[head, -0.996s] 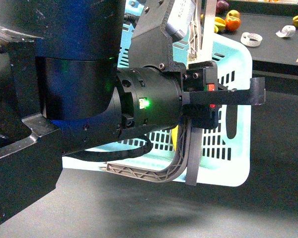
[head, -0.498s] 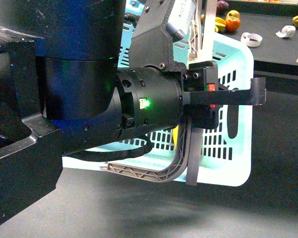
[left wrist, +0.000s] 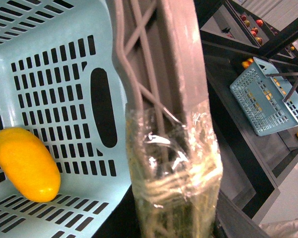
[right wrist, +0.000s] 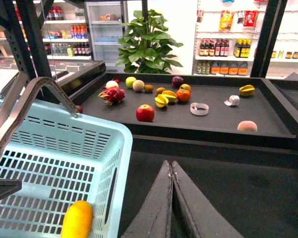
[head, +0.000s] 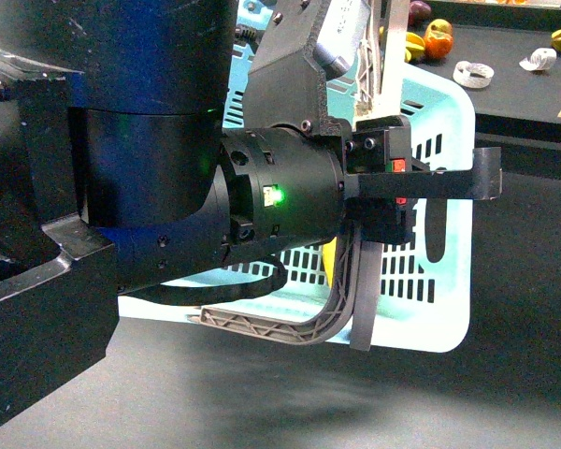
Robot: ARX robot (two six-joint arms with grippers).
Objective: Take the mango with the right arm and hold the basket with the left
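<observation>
The mango is plain yellow, smooth and oval, with no marks on the side shown. It lies on its side on the slotted floor of the basket, at the lower left of the left wrist view, near a slotted wall.

The taped handle stands upright through the centre of that view and runs off the bottom edge. The left gripper's fingers show there. In the front view the same handle curves down outside the basket's near wall, lower centre.

Right of the basket's corner the dark tabletop lies open. Beyond it a raised counter crosses the frame and carries an orange fruit and a starfruit.

The left arm fills the left and centre of the front view. Its wrist is level, its green light is lit, and the left gripper sits at the basket's rim. It is clamped on the handle. The right gripper hovers over the tabletop beside the basket, its fingers pressed together with nothing between them.
</observation>
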